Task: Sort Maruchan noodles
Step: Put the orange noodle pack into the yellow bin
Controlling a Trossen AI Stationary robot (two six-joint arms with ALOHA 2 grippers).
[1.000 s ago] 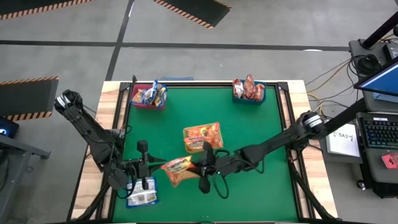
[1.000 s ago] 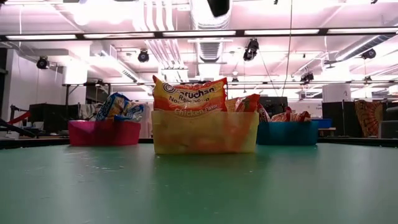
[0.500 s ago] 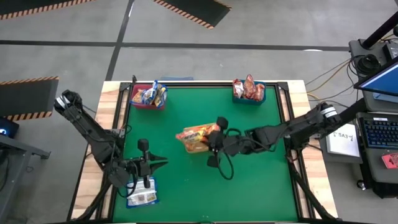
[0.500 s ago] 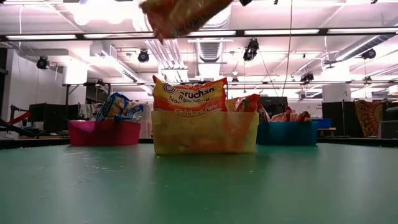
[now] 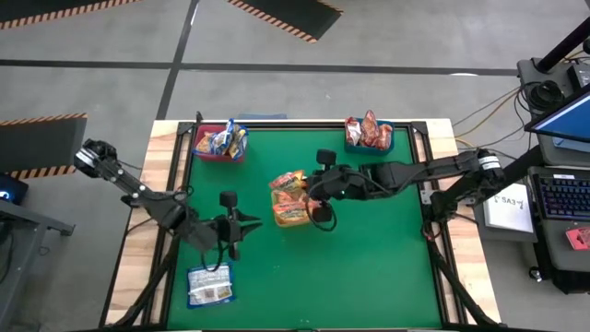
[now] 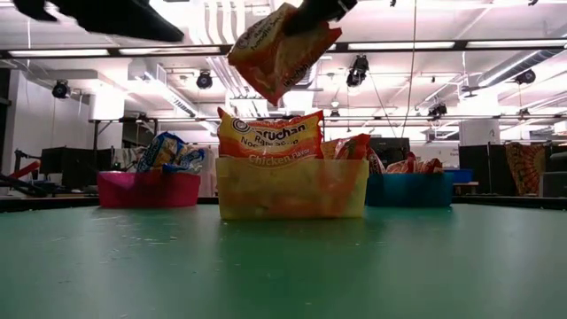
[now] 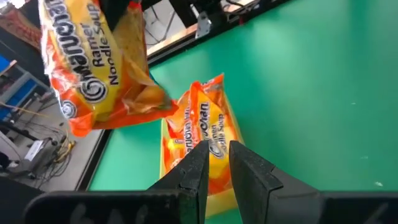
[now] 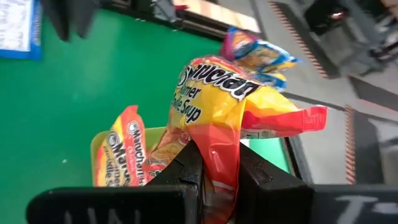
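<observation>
My right gripper [image 5: 318,189] is shut on an orange Maruchan noodle packet [image 6: 282,53], held in the air above the yellow bin [image 6: 292,188] in the middle of the table. Another orange packet [image 6: 270,135] stands in that bin, leaning on its wall. My left gripper [image 5: 241,226] hovers shut and empty to the left of the bin. A blue-and-silver packet [image 5: 210,286] lies flat on the mat near the front left corner. My right gripper pinches the orange packet between its two fingers near one end [image 8: 214,146]. The fingers come slanting down from the table's right side. The packet hangs tilted below them [image 6: 306,27], clear of the bin and the packet in it.
A red bin [image 5: 219,143] holding blue-and-silver packets stands at the far left. At the far right, a blue bin [image 5: 369,136] holds red packets. The green mat [image 5: 369,267] is bare at the near right.
My right gripper has risen and carried the orange packet from the near middle of the table toward the far edge, over the yellow bin, rolling its wrist. The packet now hangs tilted. My left gripper has swung away from the blue-and-silver packet toward the bin.
</observation>
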